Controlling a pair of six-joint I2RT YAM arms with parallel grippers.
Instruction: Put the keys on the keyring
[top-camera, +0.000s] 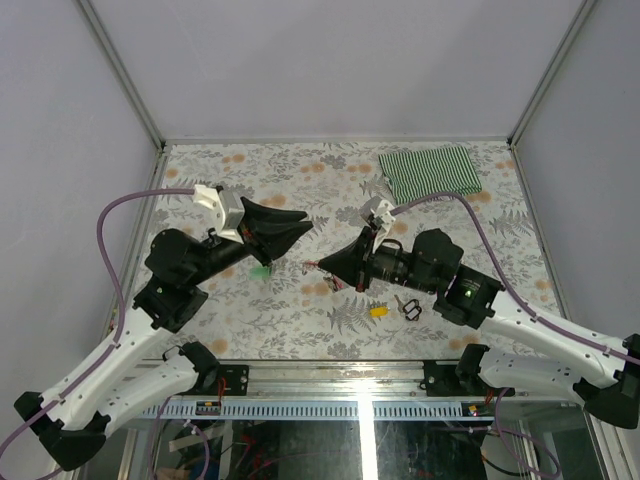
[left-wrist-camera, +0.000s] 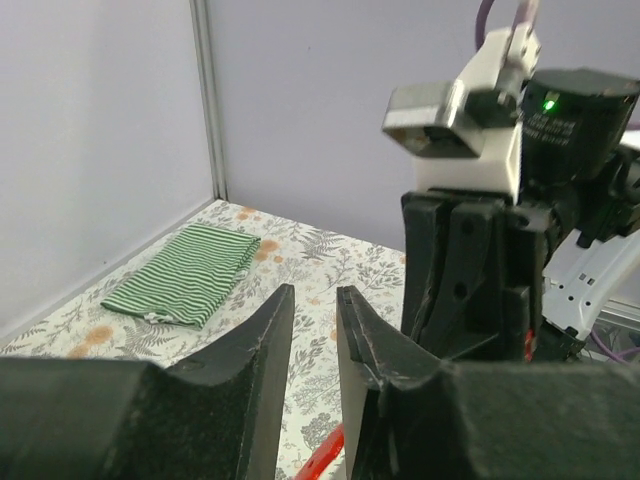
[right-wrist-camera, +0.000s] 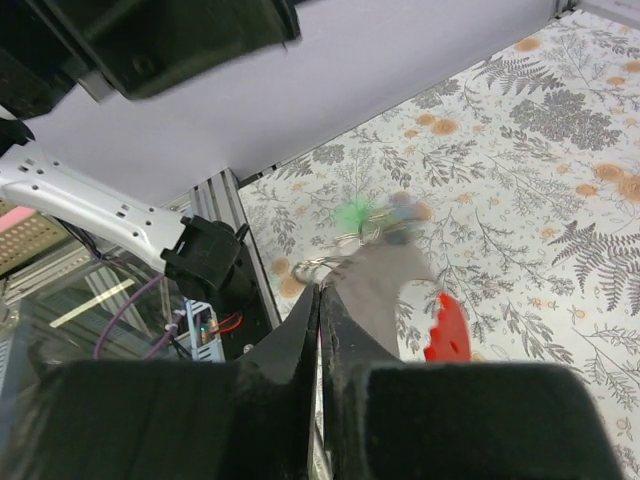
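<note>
Right gripper (right-wrist-camera: 320, 292): fingers pressed together, pinching keyring (right-wrist-camera: 447, 328) at metal end; grip detail blurred. Green key (right-wrist-camera: 352, 213) just beyond fingertips, smeared. Yellow key (top-camera: 378, 310) beside gripper's wrist. Left gripper (left-wrist-camera: 315, 292) opposite, fingers slightly spread.

No legible text (anywhere in view)

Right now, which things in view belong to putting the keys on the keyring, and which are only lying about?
For the job: keyring with its red clip, green key, yellow key, black key.
Lying about: green striped cloth.
</note>
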